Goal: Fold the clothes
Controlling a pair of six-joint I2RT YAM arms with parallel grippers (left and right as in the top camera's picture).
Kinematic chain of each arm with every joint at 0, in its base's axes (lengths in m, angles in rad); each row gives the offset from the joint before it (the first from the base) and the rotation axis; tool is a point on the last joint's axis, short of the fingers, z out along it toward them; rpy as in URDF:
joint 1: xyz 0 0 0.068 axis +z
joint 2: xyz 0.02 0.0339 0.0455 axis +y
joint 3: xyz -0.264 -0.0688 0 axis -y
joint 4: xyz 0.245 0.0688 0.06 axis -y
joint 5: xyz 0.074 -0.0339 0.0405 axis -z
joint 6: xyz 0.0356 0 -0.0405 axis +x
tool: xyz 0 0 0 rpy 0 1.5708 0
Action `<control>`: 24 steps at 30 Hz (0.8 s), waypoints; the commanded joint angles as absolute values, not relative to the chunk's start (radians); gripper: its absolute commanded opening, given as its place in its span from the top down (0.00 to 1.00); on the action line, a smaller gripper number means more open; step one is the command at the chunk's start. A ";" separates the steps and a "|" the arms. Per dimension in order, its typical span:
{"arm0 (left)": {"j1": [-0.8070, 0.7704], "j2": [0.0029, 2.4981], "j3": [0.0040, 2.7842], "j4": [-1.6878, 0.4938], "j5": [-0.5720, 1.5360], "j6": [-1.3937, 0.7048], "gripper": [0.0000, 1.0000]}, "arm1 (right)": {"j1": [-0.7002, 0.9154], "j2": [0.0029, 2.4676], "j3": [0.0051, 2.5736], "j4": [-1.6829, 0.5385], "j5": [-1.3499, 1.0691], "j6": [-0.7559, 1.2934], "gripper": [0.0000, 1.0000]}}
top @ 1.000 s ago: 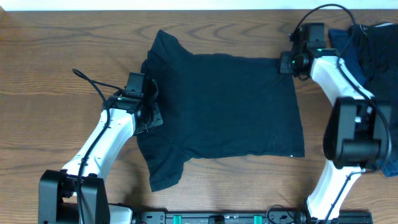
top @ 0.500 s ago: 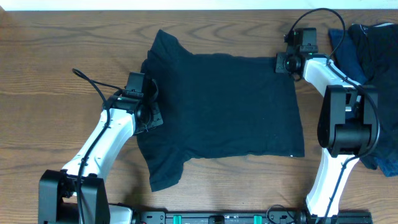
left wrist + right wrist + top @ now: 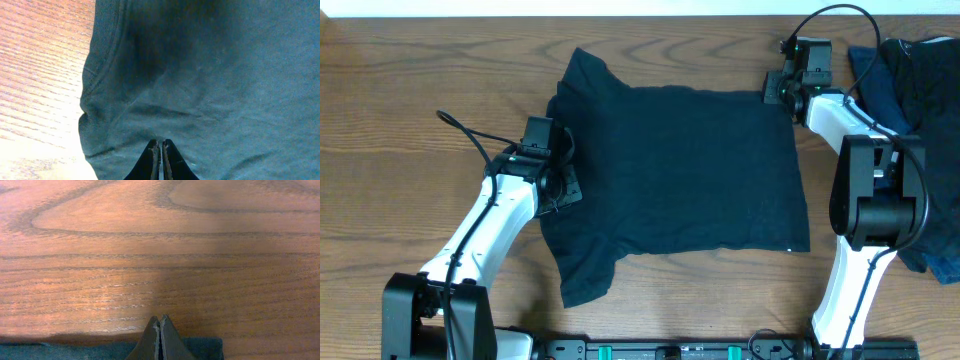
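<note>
Overhead: left fingers (image 3: pixel 151 162) closed at T-shirt (image 3: pixel 690 170) collar, right fingers (image 3: pixel 167 342) at hem.

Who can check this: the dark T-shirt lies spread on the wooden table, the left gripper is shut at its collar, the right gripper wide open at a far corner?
No. The right gripper is shut, not wide open: the right wrist view shows its fingers pressed together by the corner of the T-shirt. The rest holds: T-shirt spread on the table, left gripper shut at the collar.
</note>
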State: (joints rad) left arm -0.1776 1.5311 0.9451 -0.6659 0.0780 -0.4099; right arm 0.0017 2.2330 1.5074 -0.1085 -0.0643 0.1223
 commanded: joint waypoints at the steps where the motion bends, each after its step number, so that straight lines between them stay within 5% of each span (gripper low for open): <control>1: -0.174 1.529 0.954 -0.671 0.067 -0.393 0.94 | -0.018 2.203 1.555 -0.146 -0.129 0.138 0.98; 9: -0.174 1.529 0.954 -0.667 0.067 -0.393 0.93 | -0.048 2.152 1.668 -0.465 -0.046 0.179 0.97; 11: -0.175 1.529 0.954 -0.667 0.067 -0.393 0.93 | -0.055 2.158 1.667 -0.496 -0.008 0.178 0.88; 15: -0.174 1.529 0.954 -0.668 0.067 -0.393 0.93 | -0.065 2.179 1.666 -0.506 -0.013 0.183 0.73; 24: -0.174 1.529 0.954 -0.671 0.067 -0.393 0.93 | -0.064 2.245 1.666 -0.456 -0.024 0.266 0.71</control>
State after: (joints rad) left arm -0.1776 1.5311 0.9451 -0.6689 0.0780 -0.4099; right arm -0.0597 2.2086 1.6550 -0.4671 -0.0261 0.2314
